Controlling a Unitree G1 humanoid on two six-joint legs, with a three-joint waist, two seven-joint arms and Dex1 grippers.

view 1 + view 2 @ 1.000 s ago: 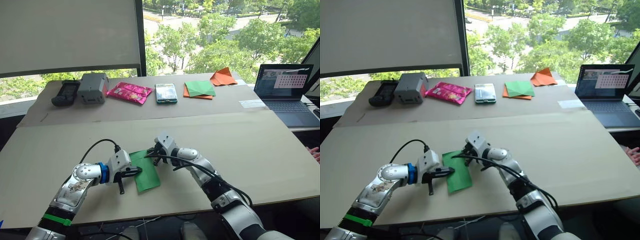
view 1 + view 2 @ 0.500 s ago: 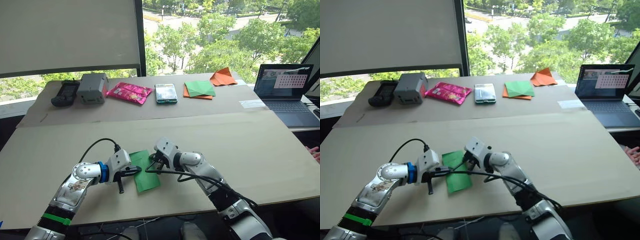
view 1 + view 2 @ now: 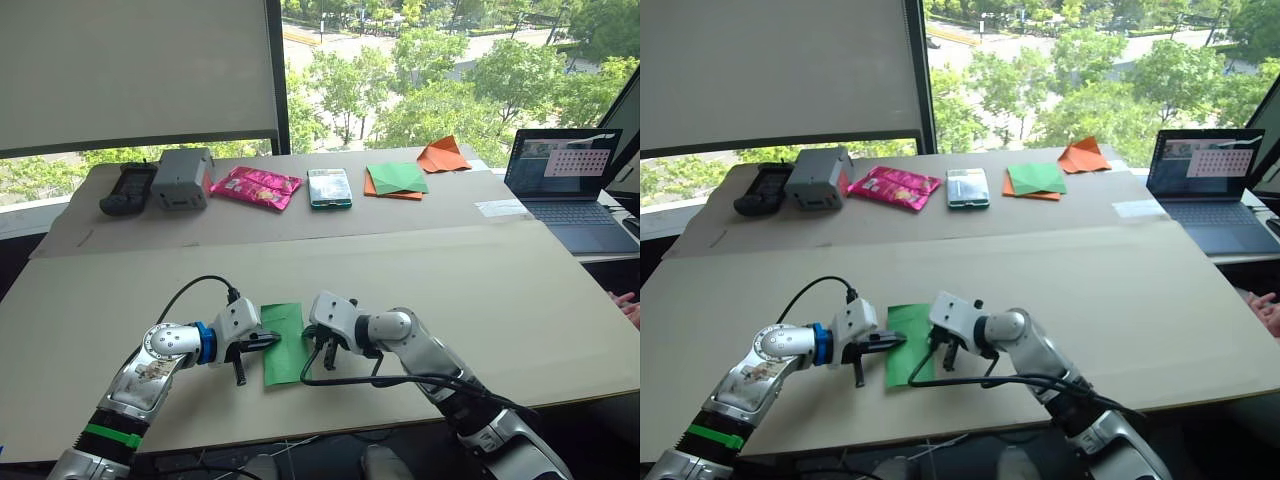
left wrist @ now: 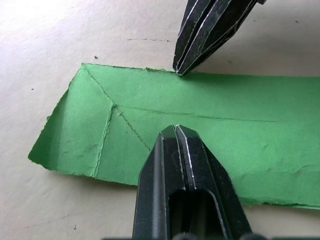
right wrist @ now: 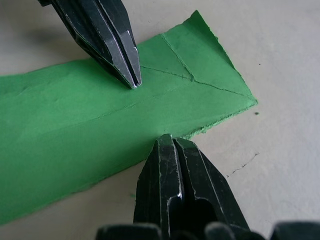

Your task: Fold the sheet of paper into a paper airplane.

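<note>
Left gripper [image 4: 176, 129]: jaws pressed together, nothing between them, tips resting on top of the bright green folded sheet of paper [image 3: 285, 343] about midway across its width. Right gripper [image 5: 167, 140]: jaws likewise closed with nothing held, tips down at one long edge of the same sheet, right at the paper's border where it meets the bench.

The two grippers face each other across the narrow width of the sheet, near one end. That end shows diagonal creases meeting a lengthwise crease; its edges are rough and slightly torn.

The sheet lies flat as a long narrow strip on the pale beige cardboard-covered bench [image 3: 520, 300], near the front edge, between the two arms.

Well apart, along the far side of the bench: a black handheld device [image 3: 128, 187], a grey box [image 3: 182, 177], a pink foil packet [image 3: 256, 186], a small teal-and-white packet [image 3: 330, 187], a green sheet stacked on orange paper [image 3: 395, 179], and a folded orange paper [image 3: 444, 155]. An open laptop [image 3: 568, 183] stands at the right end.
</note>
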